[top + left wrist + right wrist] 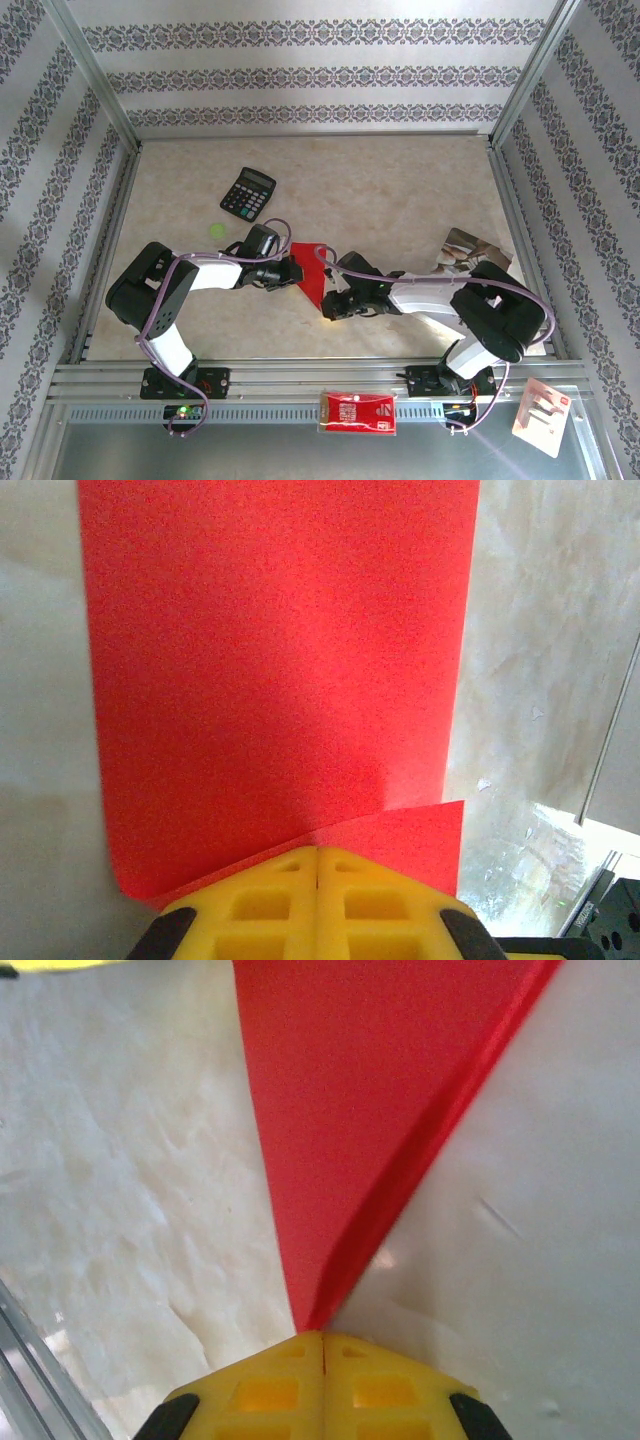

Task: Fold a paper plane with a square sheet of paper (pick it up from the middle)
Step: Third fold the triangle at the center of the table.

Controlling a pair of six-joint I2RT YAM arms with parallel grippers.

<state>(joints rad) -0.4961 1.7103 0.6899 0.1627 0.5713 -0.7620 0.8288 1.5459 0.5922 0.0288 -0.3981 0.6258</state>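
Note:
The square sheet of paper is bright red and lies at the table centre, held between both arms. My left gripper is shut on the sheet's left edge. In the left wrist view the sheet spreads away from the shut yellow jaws of that gripper, with a small flap turned up at the lower right. My right gripper is shut on a pointed, creased corner of the sheet. In the right wrist view that gripper's jaws meet at the tip. The paper plane is not finished yet.
A black calculator and a small green disc lie at the back left. A grey printed booklet lies to the right, partly under the right arm. A red-and-white packet rests on the front rail, and a pale packet at the front right.

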